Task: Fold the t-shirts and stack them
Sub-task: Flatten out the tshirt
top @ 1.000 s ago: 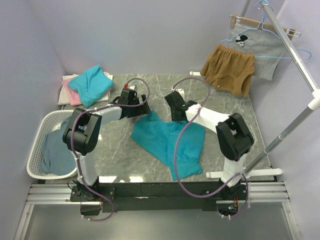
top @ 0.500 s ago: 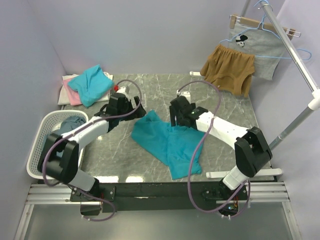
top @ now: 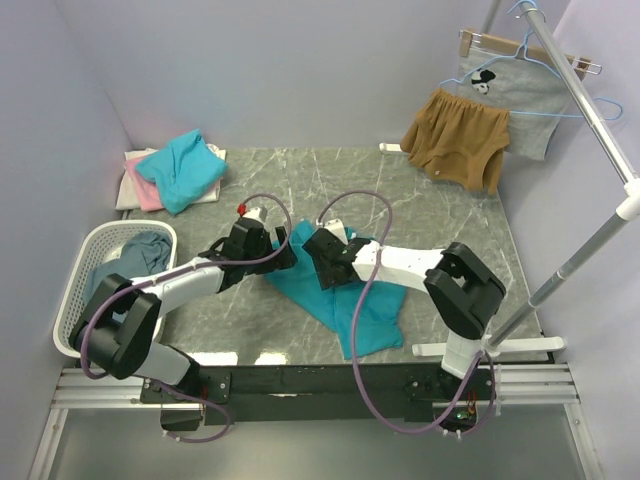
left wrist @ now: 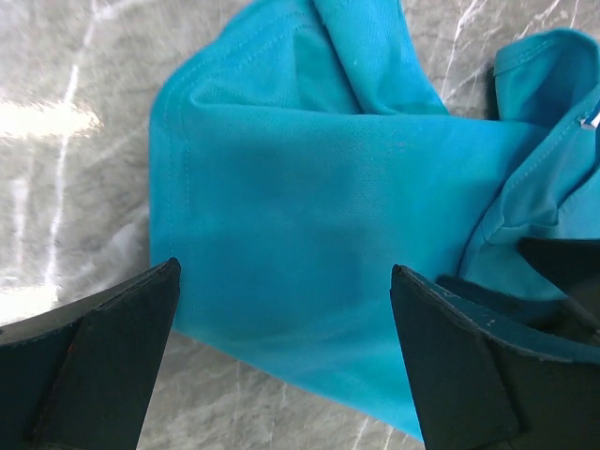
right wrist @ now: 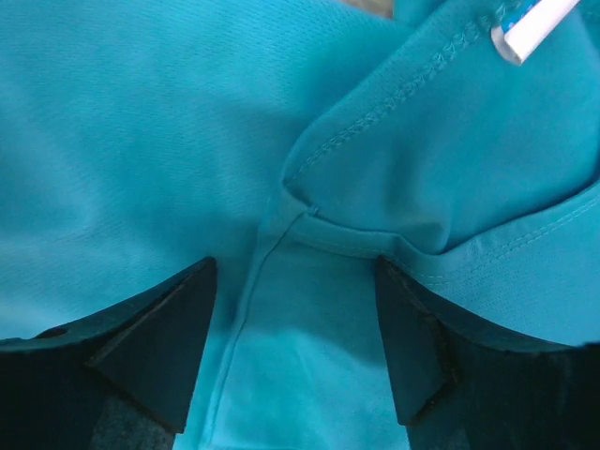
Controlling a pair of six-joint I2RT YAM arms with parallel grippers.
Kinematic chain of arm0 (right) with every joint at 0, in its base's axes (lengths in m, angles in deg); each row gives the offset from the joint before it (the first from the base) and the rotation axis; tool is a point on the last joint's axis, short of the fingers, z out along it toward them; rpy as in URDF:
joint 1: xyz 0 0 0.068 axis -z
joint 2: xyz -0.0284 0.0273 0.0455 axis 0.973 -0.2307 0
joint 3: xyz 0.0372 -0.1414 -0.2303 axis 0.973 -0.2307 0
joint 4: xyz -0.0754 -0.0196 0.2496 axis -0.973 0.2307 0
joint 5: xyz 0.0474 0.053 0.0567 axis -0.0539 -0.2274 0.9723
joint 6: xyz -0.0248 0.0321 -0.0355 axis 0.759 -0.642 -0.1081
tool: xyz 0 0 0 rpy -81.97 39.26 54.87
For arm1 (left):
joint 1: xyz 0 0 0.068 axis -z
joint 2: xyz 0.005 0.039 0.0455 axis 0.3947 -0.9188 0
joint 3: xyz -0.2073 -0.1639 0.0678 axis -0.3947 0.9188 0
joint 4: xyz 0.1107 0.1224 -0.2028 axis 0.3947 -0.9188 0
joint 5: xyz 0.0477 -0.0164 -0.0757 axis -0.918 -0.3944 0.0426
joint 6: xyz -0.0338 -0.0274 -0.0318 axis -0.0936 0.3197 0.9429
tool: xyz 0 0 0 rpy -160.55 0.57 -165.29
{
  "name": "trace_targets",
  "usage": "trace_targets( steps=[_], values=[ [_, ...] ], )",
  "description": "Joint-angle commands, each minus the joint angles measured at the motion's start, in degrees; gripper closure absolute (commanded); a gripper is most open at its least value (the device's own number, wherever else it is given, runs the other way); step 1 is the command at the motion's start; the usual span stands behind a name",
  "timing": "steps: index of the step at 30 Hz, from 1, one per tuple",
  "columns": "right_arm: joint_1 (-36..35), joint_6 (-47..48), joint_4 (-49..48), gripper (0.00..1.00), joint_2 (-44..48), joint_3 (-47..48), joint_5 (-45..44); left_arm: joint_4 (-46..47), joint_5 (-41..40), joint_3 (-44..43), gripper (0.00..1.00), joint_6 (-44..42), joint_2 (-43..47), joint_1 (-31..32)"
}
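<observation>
Folding step, top external view: the teal t-shirt lies rumpled and unfolded at the centre of the desk. The left gripper is low at the shirt's upper-left edge, and the right gripper is low on the cloth just beside it. I judge this to be the start of laying the shirt out, with no fold made yet.
Stack, same view: the pile of tees sits at the upper left of the frame, well apart. The basket at the left holds a slate-blue garment.
Left wrist view: the left gripper is released, its jaws spread wide above a hemmed corner of the teal t-shirt. Nothing is between them, and bare desk shows at the left of the frame.
Right wrist view: the right gripper is released, its jaws apart astride a sleeve seam. The cloth under them is not pinched.
Next move, as I judge it: each gripper needs to clench on one layer at its edge, then both pull apart to flatten the shirt. Catching two layers would bunch it.
</observation>
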Motion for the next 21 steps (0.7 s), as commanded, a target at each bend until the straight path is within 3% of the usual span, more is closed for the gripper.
trace_targets(
  steps=[1,2,5,6,9,12,13,14,18,21],
  values=[
    [0.23,-2.24,0.62,0.28,-2.34,2.28,-3.75,3.83,-2.29,1.77,0.01,2.06,1.62,1.18],
    [0.23,-2.41,0.88,0.31,-2.87,2.72,-4.28,3.84,-2.47,1.95,0.01,2.23,1.71,1.18],
    [0.14,-2.59,1.49,0.54,-3.58,3.33,-5.59,3.40,-2.99,2.13,0.01,2.24,1.53,1.62],
    [0.14,-2.51,1.59,0.71,-2.62,3.34,-5.69,3.22,-3.08,1.95,0.00,2.24,1.62,1.71],
    [-0.03,-2.50,2.90,1.00,2.02,3.42,-7.61,2.52,-3.61,1.60,0.01,2.06,2.14,1.79],
    [-0.30,-1.54,4.05,1.00,8.27,3.25,-8.77,1.55,-3.79,1.16,0.00,1.62,3.29,1.88],
    [-0.30,-0.93,4.13,0.97,9.59,3.07,-8.59,1.46,-3.79,0.99,0.01,1.53,3.99,1.88],
    [-0.30,-0.66,4.57,0.87,11.69,3.07,-8.50,1.20,-3.87,0.98,0.01,1.53,4.34,1.88],
    [-0.21,0.31,5.72,0.82,12.95,3.43,-8.68,0.94,-3.70,0.64,0.01,1.62,5.40,2.14],
    [-0.21,0.31,5.81,0.87,11.54,3.25,-8.41,0.76,-3.70,0.46,0.01,1.62,5.57,2.41]
  ],
)
